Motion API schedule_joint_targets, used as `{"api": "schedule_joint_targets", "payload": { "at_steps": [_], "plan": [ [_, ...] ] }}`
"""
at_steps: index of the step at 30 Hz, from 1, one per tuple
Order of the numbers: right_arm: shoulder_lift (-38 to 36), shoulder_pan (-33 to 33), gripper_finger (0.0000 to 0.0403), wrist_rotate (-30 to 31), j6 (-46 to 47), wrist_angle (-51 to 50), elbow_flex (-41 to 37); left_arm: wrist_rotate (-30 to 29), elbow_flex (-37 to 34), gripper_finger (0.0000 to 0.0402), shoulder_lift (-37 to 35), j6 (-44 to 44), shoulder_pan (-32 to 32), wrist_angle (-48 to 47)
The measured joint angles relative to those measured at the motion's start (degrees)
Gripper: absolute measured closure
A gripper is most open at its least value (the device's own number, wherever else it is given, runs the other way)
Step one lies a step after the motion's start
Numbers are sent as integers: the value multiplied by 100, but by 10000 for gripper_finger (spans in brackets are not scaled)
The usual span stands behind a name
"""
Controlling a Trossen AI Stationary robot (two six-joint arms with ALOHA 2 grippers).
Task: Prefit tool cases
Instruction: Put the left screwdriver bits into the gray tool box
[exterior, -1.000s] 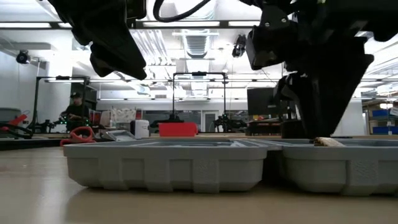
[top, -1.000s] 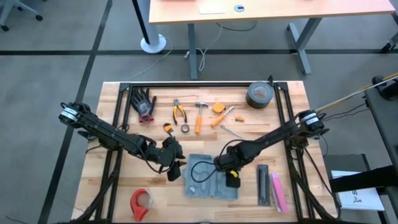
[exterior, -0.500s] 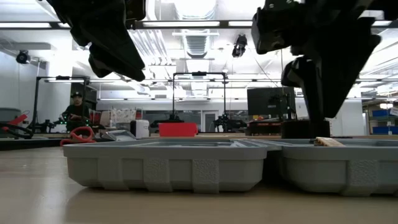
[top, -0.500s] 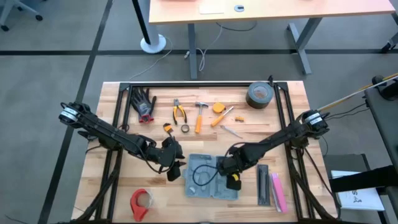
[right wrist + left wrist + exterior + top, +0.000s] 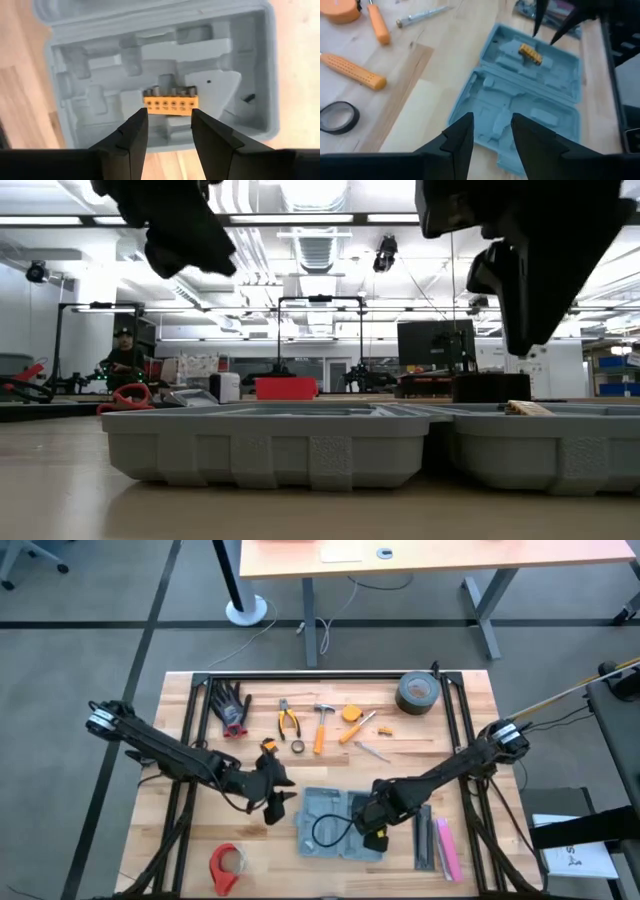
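The left gripper hangs empty, fingers spread, beside the open blue-grey tool case lying flat near the table's front edge, moulded tray upward; the right gripper, also parted and empty, hovers over an orange bit holder in its slot.

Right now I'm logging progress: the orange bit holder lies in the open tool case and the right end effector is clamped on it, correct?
Not clamped. The right wrist view shows the orange bit holder lying in the tool case while the right end effector hangs open above it, touching nothing.
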Motion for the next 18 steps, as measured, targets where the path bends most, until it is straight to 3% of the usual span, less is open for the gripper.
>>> {"api": "schedule_joint_targets", "payload": {
  "at_steps": [6, 13, 18],
  "plan": [
    [228, 2, 266, 27, 13, 1, -2, 4, 0, 258, -158, -84, -37, -132],
    [1104, -72, 273, 180, -384, 283, -58, 14, 0, 253, -49, -215, -79, -159],
    [1003, -96, 277, 188, -362, 216, -17, 116, 0, 256, -49, -301, -135, -208]
  ]
}}
